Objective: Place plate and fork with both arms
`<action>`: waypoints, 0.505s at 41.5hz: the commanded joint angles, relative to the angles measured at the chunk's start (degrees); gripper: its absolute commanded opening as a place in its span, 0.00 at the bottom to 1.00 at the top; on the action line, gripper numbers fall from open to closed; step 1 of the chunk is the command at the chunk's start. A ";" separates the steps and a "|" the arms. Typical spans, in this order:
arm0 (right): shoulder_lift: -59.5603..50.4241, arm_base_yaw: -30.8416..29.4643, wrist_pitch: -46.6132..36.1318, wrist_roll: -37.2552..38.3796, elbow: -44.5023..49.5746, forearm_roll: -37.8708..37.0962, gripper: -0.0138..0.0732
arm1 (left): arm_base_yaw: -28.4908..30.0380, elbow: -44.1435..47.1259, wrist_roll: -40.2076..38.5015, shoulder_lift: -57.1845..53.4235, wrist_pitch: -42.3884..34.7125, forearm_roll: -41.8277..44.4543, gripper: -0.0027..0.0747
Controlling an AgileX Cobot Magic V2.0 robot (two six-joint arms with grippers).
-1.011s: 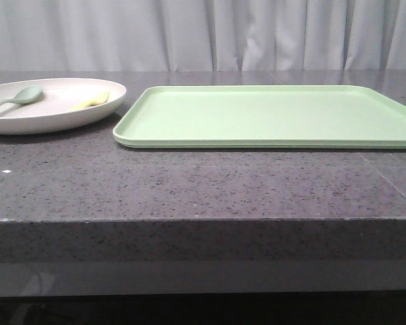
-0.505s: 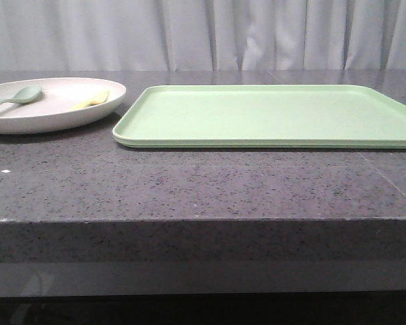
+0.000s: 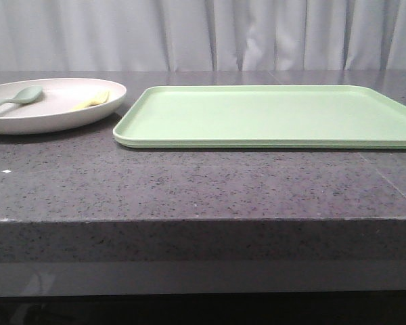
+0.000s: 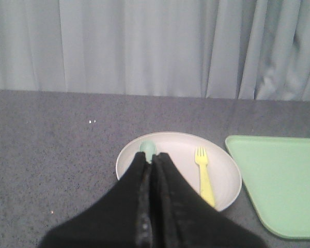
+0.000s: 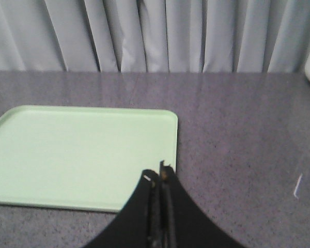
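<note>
One plate is sitting at the left of the front view, and it is carrying two utensils: one fork and one spoon. One tray is lying across the middle and right of that view. One table is bearing all of these. Two hands are showing, one in each wrist view: the left hand and the right hand.

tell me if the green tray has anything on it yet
Empty. The green tray shows only bare surface in every view; the fork and spoon both lie in the plate beside it.
</note>
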 commanded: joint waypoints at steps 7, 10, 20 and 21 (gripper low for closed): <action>4.92 0.08 -3.73 -0.22 -1.86 -0.76 0.06 | 0.18 -1.81 -0.38 4.86 -3.56 -0.40 0.01; 5.05 0.08 -4.76 -0.22 -1.86 -0.76 0.06 | 0.18 -1.81 -0.38 5.36 -3.56 -0.40 0.01; 5.05 0.08 -4.87 -0.22 -1.86 -0.76 0.06 | 0.18 -1.81 -0.38 5.49 -3.56 -0.40 0.01; 5.05 0.08 -4.94 -0.22 -1.86 -0.76 0.06 | 0.18 -1.81 -0.38 5.49 -3.56 -0.40 0.01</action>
